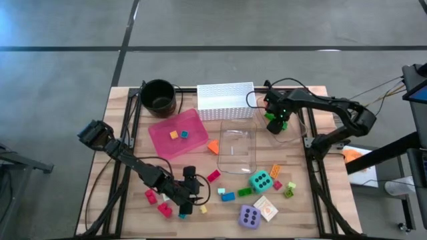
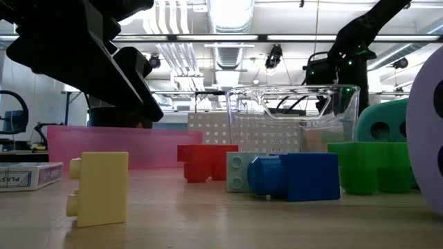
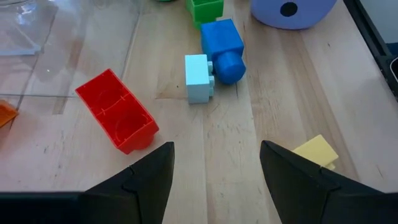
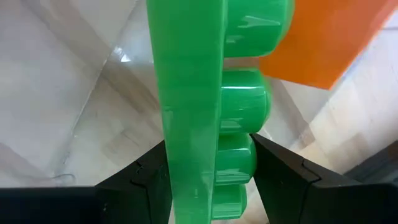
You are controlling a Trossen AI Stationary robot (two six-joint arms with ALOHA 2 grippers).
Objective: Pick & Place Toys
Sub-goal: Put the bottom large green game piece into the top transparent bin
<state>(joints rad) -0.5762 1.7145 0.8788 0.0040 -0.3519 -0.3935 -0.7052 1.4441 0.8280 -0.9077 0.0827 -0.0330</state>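
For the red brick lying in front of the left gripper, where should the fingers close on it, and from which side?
Judging by its pose, the red brick lies on its side, hollow underside showing. The open left gripper should probably come straight down and close across the two long flat walls at mid-length, turned to match the brick's diagonal. The table around it is bare; the pale blue brick lies apart.

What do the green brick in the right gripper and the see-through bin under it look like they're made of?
The green brick, clamped in the right gripper, looks like hard glossy moulded plastic: bright highlights run along its rounded studs. The clear bin seems to be rigid transparent plastic, though glass can't be ruled out: the wooden table shows through its walls, and its edges catch the light.
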